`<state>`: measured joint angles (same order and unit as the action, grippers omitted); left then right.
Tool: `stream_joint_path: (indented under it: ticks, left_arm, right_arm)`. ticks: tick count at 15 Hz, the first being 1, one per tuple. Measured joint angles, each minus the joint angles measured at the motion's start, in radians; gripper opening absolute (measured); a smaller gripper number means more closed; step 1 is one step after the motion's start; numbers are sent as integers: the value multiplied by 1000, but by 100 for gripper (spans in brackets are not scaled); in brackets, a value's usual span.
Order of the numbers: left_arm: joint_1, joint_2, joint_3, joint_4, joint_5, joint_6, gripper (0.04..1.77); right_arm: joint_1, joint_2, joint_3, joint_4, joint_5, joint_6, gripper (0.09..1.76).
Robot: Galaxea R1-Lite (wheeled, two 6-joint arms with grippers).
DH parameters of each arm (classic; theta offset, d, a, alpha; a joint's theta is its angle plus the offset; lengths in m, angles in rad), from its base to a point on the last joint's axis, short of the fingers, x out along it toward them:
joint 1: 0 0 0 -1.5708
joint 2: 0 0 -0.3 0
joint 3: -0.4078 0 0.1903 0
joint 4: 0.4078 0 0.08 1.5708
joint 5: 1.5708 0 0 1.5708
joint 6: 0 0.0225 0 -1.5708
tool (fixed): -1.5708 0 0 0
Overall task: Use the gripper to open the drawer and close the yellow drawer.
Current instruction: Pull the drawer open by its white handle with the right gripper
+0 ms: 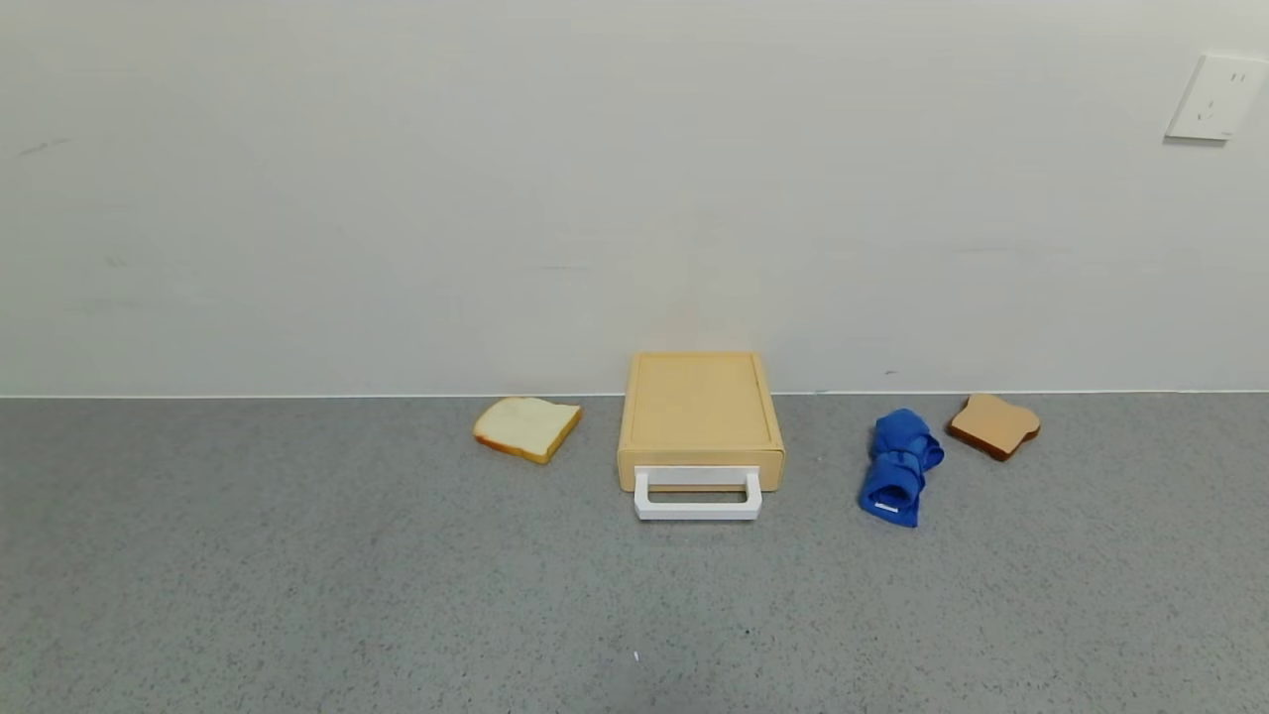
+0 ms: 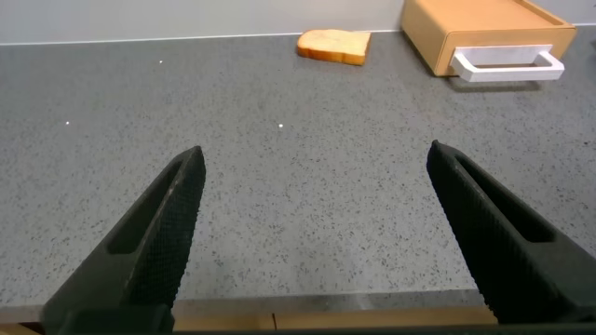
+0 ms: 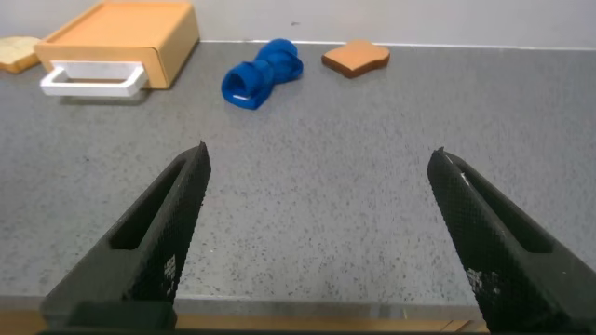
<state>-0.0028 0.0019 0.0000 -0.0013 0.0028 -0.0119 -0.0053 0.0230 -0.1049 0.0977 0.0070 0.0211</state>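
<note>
Both of the robot's arms are at the near edge of the grey table (image 1: pixel 297 595), out of the head camera's sight and visible only through their own wrist cameras. The left tool (image 2: pixel 312 237) has its two black fingers spread wide over bare tabletop, gripping nothing; the right tool (image 3: pixel 317 237) is spread just as wide and is equally empty. Neither touches anything, a stance that appears to leave either arm free to make the first reach.

Well ahead of them, the pale yellow drawer (image 1: pixel 700 416) sits pushed back against the wall, its front flush with the box and so apparently shut. Its white loop handle (image 1: pixel 698 496) lies forward on the table, facing the robot, offering an open loop for a finger to hook into or pinch. The opening pull has likely not begun.

A slice of white bread (image 1: pixel 526 427) lies near the drawer on the robot's left. On the right, a rolled blue cloth (image 1: pixel 898 466) and a slice of brown toast (image 1: pixel 993 424) sit apart from it, leaving the straight approach to the handle unobstructed.
</note>
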Motion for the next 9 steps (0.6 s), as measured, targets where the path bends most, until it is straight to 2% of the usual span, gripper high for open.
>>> stream_joint_path:
  ticks: [4, 9]
  left_arm:
    - [0, 0, 0, 0, 0, 0, 172]
    - [0, 0, 0, 0, 0, 0, 172]
  right_arm:
    - [-9, 194, -214, 89, 59, -16, 171]
    - [14, 628, -521, 113, 116, 26, 171]
